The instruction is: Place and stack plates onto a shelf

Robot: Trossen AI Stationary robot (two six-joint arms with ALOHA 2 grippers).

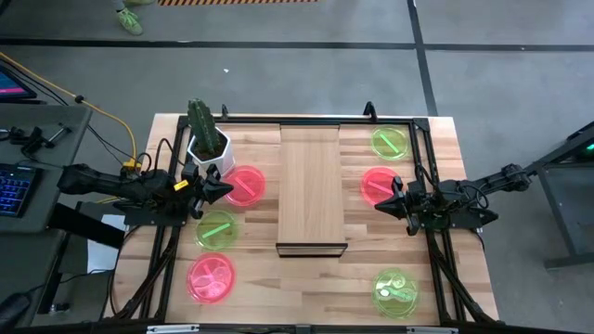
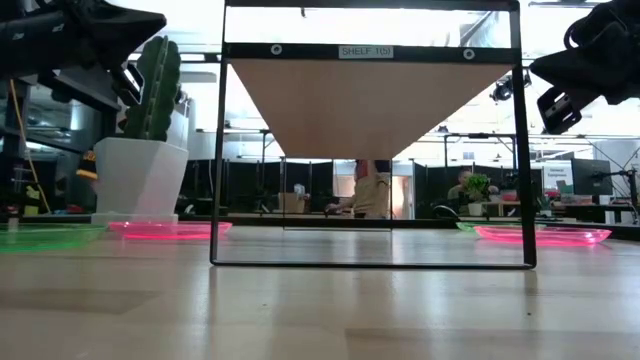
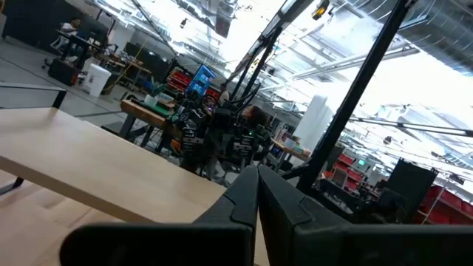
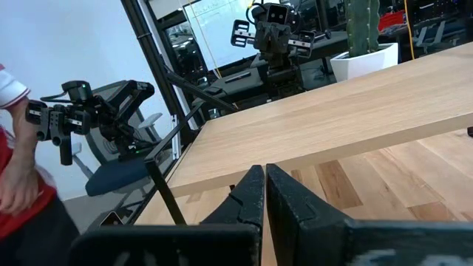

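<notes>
The shelf (image 1: 313, 186) is a long light-wood raised board in the table's middle, seen from below in the low view (image 2: 365, 100). Six plates lie flat on the table. Left of the shelf are a pink one (image 1: 247, 184), a green one (image 1: 215, 229) and a pink one (image 1: 212, 276). Right of it are a green one (image 1: 390, 142), a pink one (image 1: 379, 182) and a green one (image 1: 396, 292). My left gripper (image 1: 229, 191) (image 3: 257, 199) is shut and hovers over the far-left pink plate's edge. My right gripper (image 1: 379, 204) (image 4: 264, 193) is shut, raised over the right pink plate's near edge.
A white pot with a green cactus (image 1: 206, 139) stands at the far left, just behind my left gripper. The shelf's dark frame (image 2: 220, 150) rises at its near end. A person in red (image 4: 18, 155) shows beyond the table in the right wrist view.
</notes>
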